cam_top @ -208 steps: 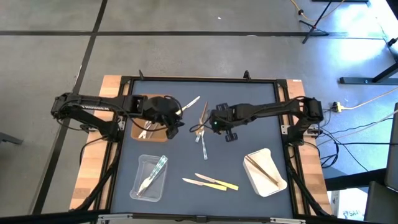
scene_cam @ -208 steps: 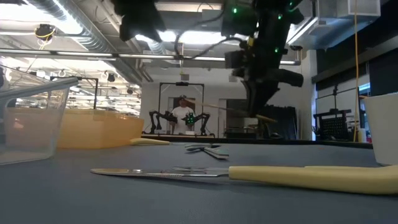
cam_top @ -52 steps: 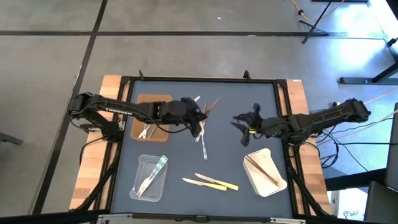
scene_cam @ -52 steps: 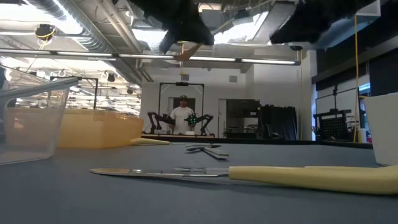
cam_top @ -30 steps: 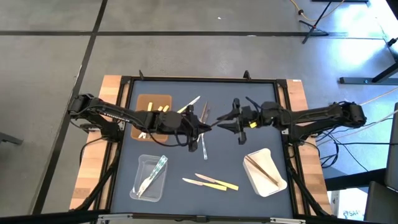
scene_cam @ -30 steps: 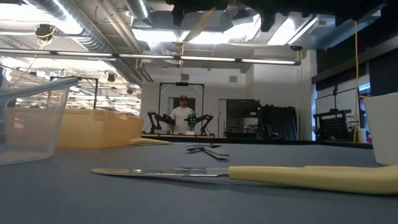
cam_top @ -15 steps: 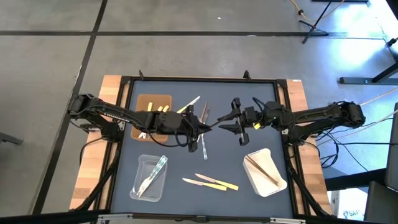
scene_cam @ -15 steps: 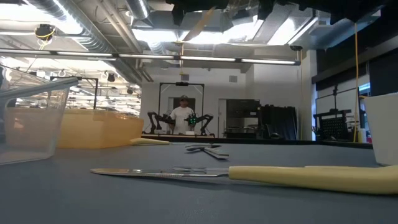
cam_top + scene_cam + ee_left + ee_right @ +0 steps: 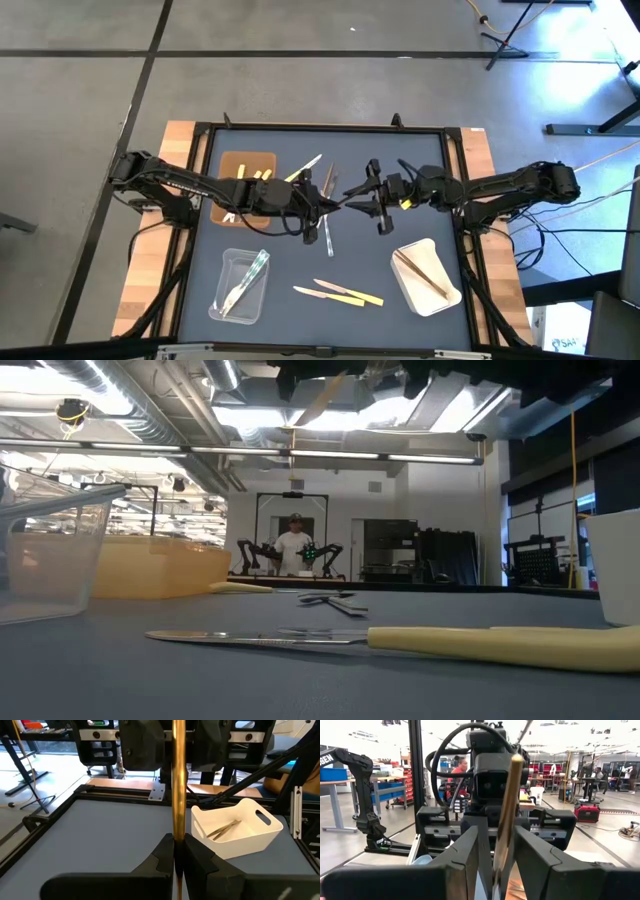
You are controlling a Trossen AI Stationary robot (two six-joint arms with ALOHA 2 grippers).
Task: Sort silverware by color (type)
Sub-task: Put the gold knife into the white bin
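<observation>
Above the table centre, our left gripper (image 9: 322, 203) is clamped on a wooden utensil (image 9: 178, 780). Our right gripper (image 9: 362, 199) holds its fingers apart around the stick's other end.

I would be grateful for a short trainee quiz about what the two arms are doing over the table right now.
1. True or false: the left gripper is shut on a wooden utensil.
2. Which tray already holds wooden utensils? A brown tray, B clear tray, C white tray.
3. Fill in: the right gripper meets the held utensil with its jaws ____.
Key: 1 true; 2 C; 3 open.
</observation>
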